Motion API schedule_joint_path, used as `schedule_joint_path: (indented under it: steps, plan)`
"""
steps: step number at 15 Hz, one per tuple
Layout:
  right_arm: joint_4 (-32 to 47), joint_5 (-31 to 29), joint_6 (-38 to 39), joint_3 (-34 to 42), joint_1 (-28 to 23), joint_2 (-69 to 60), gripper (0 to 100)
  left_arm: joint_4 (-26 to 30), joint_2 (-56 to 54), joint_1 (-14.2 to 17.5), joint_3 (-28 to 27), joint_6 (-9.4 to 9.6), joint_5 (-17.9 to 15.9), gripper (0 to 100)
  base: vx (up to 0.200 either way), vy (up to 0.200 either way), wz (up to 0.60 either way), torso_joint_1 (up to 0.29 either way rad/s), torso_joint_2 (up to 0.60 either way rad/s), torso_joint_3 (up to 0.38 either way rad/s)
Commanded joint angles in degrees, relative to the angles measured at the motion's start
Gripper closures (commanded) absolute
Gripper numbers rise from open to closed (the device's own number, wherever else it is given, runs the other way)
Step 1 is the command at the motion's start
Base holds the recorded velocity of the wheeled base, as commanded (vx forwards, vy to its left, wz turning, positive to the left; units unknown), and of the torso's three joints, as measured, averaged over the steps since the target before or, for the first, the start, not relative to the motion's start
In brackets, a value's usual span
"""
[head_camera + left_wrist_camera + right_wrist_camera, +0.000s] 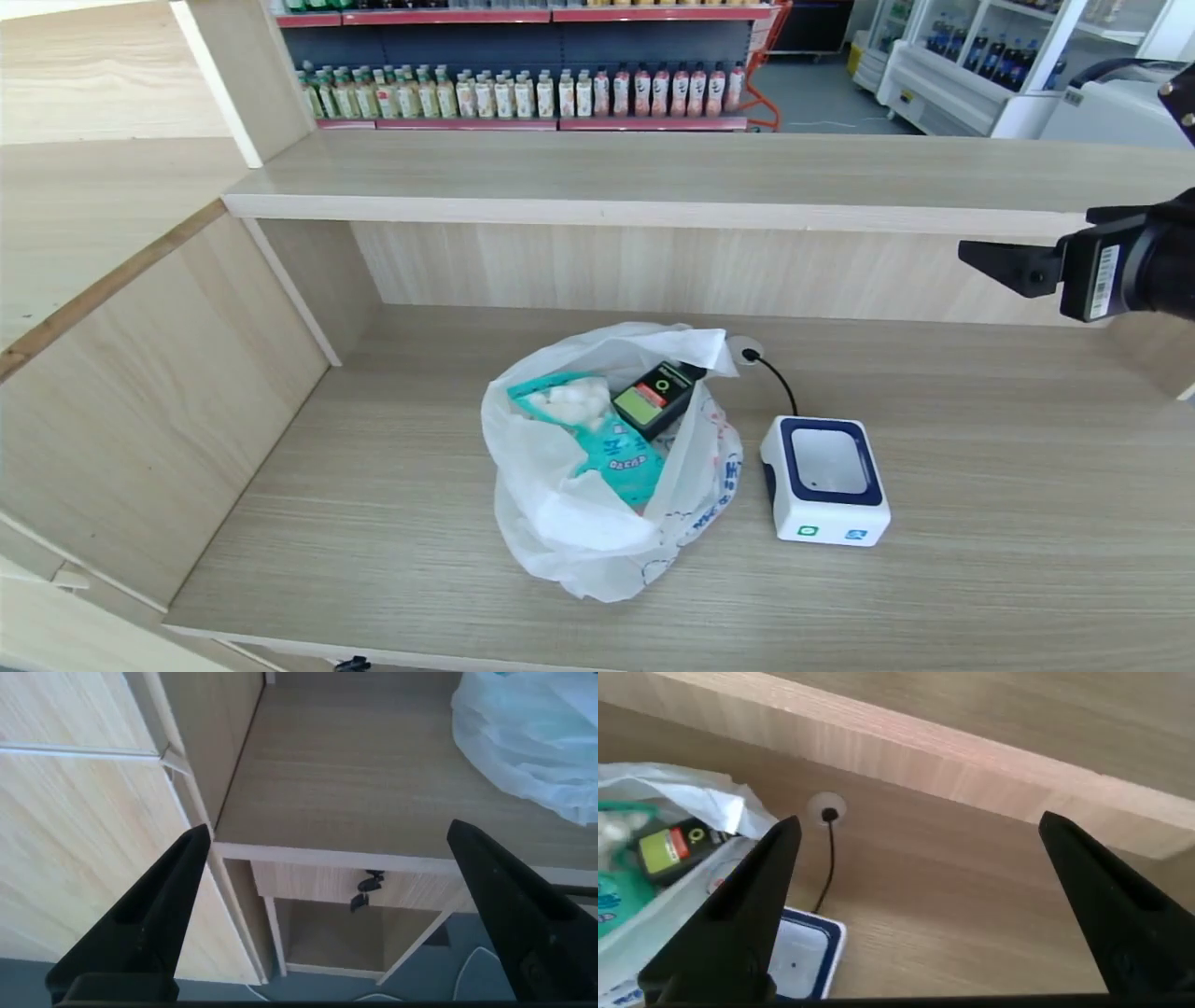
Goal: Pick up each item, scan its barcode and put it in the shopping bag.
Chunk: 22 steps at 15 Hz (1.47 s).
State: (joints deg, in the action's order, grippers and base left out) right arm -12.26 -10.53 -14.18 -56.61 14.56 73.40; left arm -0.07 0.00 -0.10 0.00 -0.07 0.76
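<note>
White thin plastic forms the shopping bag (560,523), which is slumped near the middle of the wood-grain counter (980,467) with its mouth open towards the back edge. A teal packet of white puffs (607,448) and a black box with a green and red label (656,397) are seen inside it, the box resting high against the bag's rear lip. Just beside the bag, towards the right edge, a white barcode scanner with a dark blue window frame (826,481) is placed, and its black cable (778,378) is run to a hole near the back wall. The right gripper (917,819) is held spread and empty, high above the back right part of the counter. The left gripper (327,827) is likewise spread and empty, off the front left corner. The task is judged to be nearly finished. The main risk is judged to be the box: a nudge to the slack plastic could tip it out over the lip. The cable could be snagged or the scanner shifted if the right arm were lowered carelessly, and the front edge could be struck if the left arm were lowered.
</note>
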Motion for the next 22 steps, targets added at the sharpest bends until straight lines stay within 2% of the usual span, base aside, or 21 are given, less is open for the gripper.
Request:
schedule_joint_path:
  steps: [1,3,6,7,8,9,10,11,12,22]
  plan:
    - [-0.04,-1.60,0.64,5.20,-3.57,-5.28,0,0.07,0.09,0.01,0.00,-0.01,0.04,0,0.000,0.000,0.00,0.000,0.00,0.000]
    - [-0.04,-1.60,4.25,19.08,-9.46,-16.27,0,-0.01,0.09,0.01,0.00,-0.01,0.04,0,0.000,0.000,0.00,0.000,0.00,0.000]
    - [-0.22,-1.42,9.08,36.05,-11.13,-33.41,0,-0.01,0.09,0.01,0.00,-0.01,0.04,0,0.000,0.000,0.00,0.000,0.00,0.000]
    - [0.13,0.78,10.49,41.50,-13.24,-40.97,0,-0.01,0.09,0.01,0.00,-0.01,0.04,0,0.000,0.000,0.00,0.000,0.00,0.000]
    - [0.13,7.02,10.84,47.12,-15.43,-49.49,0,0.07,0.09,0.01,0.00,-0.01,0.04,0,0.000,0.000,0.00,0.000,0.00,0.000]
    - [-0.22,10.80,10.84,53.98,-19.65,-56.52,0,0.07,0.09,0.01,0.00,-0.01,0.04,0,0.000,0.000,0.00,0.000,0.00,0.000]
    - [1.19,10.80,10.75,56.61,-21.24,-61.36,0,-0.01,0.09,0.01,0.00,-0.01,0.04,0,0.000,0.000,0.00,0.000,0.00,0.000]
    - [9.19,10.36,11.72,56.61,-21.41,-66.90,0,-0.01,0.09,0.01,0.00,-0.01,0.04,0,0.000,0.000,0.00,0.000,0.00,0.000]
    - [13.14,10.18,12.60,56.53,-21.24,-67.86,0,-0.01,0.09,0.01,0.00,-0.01,0.04,0,0.000,0.000,0.00,0.000,0.00,0.000]
    - [12.70,10.27,14.00,56.53,-19.74,-67.86,0,0.07,0.09,0.01,0.00,-0.01,0.04,0,0.000,0.000,0.00,0.000,0.00,0.000]
